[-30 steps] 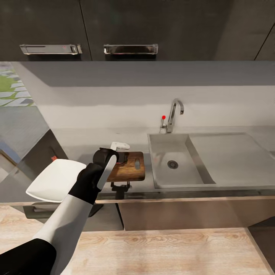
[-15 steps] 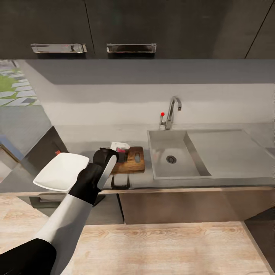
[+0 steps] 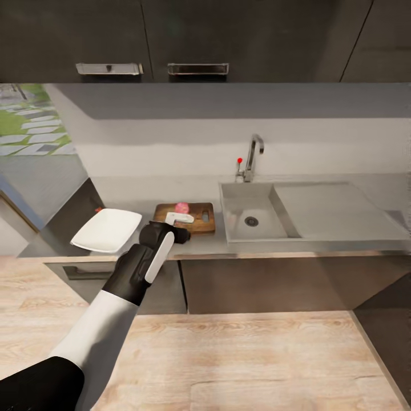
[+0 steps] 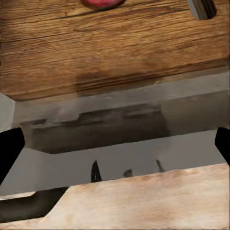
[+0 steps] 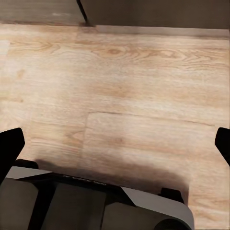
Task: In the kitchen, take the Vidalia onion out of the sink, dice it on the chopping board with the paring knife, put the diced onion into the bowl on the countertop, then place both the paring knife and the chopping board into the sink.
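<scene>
onion (image 3: pixel 182 207) out of sink (image 3: pixel 251 212), sitting on chopping board (image 3: pixel 185 218) on countertop (image 3: pixel 319 237) | I see no dice yet, bowl (image 3: pixel 107 230) empty | left hand (image 3: pixel 184 234) fingers apart near board, right hand (image 5: pixel 115 143) spread over floor | dicing, transfer, sink drop left

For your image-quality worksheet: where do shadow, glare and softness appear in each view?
Head view: broad shadow under the cabinets, glare on their handles, a soft pink lump on the chopping board. Left wrist view: dark band on the countertop. Right wrist view: soft shadow across the floor.
</scene>
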### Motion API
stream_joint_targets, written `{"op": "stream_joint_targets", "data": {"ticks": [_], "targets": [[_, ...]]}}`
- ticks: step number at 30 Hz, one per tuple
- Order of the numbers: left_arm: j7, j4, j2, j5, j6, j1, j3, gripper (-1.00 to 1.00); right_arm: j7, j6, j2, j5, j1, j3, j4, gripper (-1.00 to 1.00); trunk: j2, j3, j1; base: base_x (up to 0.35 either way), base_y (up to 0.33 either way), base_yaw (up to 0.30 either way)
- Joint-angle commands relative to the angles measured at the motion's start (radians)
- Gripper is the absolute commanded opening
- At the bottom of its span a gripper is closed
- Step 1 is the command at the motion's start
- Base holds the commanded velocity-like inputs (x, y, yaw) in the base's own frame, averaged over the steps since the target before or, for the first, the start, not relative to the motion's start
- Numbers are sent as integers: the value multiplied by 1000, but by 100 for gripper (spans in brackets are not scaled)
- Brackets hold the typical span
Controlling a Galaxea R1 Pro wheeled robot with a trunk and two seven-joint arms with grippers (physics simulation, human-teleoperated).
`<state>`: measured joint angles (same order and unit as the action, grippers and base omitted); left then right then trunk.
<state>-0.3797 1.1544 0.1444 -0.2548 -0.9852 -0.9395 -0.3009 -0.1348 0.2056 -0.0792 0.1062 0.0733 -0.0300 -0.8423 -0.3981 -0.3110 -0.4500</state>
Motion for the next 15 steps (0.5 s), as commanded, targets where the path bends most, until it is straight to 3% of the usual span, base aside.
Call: {"op": "stream_joint_targets", "data": {"ticks": [1,15], "targets": [[-10,0,0,-10,-3,-1,-1,100,-2,2,-1,10,0,2,-1,100,-2,-2,0,-342,0,0],[-10,-5,-1,-11,-2,12,-1,100,-2,3,-1,9,0,3,-1,100,-2,-2,0,-326,0,0]]}}
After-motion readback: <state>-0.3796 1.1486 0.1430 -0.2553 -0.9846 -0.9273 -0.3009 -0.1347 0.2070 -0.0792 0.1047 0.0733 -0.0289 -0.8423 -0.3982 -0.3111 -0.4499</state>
